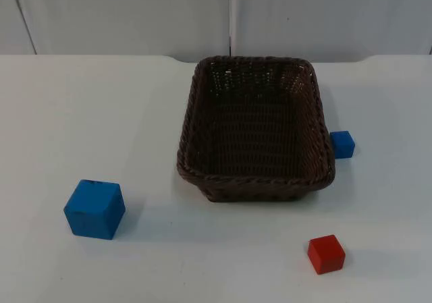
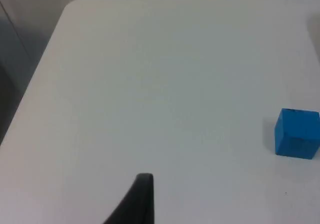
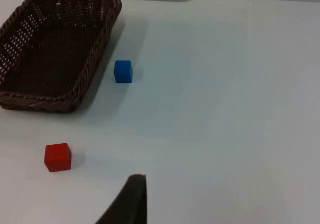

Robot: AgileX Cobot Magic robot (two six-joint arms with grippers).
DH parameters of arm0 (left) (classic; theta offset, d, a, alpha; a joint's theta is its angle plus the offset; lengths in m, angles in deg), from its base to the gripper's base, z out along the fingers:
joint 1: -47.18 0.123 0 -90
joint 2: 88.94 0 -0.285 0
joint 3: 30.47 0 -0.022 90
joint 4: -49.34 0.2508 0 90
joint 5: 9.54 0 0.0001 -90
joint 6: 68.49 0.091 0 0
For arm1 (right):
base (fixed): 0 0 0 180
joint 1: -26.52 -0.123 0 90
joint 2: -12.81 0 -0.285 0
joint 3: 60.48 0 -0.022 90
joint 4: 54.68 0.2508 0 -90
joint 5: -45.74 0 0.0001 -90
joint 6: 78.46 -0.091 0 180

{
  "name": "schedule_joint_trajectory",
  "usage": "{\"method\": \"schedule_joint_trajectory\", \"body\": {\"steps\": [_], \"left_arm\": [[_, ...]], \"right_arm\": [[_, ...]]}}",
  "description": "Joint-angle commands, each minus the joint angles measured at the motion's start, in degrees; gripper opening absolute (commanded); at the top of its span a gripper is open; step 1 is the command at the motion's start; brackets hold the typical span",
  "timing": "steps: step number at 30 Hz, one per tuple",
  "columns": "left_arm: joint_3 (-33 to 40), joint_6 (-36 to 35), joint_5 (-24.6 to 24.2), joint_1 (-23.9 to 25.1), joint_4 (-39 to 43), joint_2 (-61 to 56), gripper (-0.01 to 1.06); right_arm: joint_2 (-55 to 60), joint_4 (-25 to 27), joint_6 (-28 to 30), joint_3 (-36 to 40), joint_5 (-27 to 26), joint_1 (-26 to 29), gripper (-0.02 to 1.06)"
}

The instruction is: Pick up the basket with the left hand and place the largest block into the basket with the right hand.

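Observation:
An empty dark brown wicker basket [image 1: 256, 180] stands on the white table at centre back. The largest block, a big blue cube [image 1: 95, 208], rests on the table to the basket's front left. The left wrist view shows this cube [image 2: 297, 133] well off to the side of my left gripper [image 2: 142, 199], which hangs over bare table. My right gripper [image 3: 132, 199] hangs over the table on the basket's right side, apart from the basket [image 3: 97, 54]. Both arms wait away from the objects.
A small blue cube [image 1: 342, 144] sits close against the basket's right wall, also seen as the small blue cube [image 3: 123, 71]. A red cube [image 1: 326, 254] lies front right, the same red cube [image 3: 58, 157]. The grey partition wall [image 1: 135, 13] closes the back.

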Motion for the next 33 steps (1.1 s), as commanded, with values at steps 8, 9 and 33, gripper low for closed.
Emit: {"method": "schedule_joint_trajectory", "body": {"steps": [8, 9, 33], "left_arm": [[-3.48, 0.00, 5.88, 0.16, -5.07, 7.07, 1.05], [-3.60, 0.00, 6.48, 0.16, -5.61, 8.39, 1.05], [-3.60, 14.87, 21.48, 0.16, -25.59, 29.83, 1.05]], "right_arm": [[-0.12, -0.05, 0.68, 0.14, -0.62, 0.13, 1.05], [-0.12, -0.05, 0.68, 0.14, -0.62, 0.13, 1.05], [-0.12, 0.06, 0.68, 0.14, -0.62, 0.13, 1.05]]}}
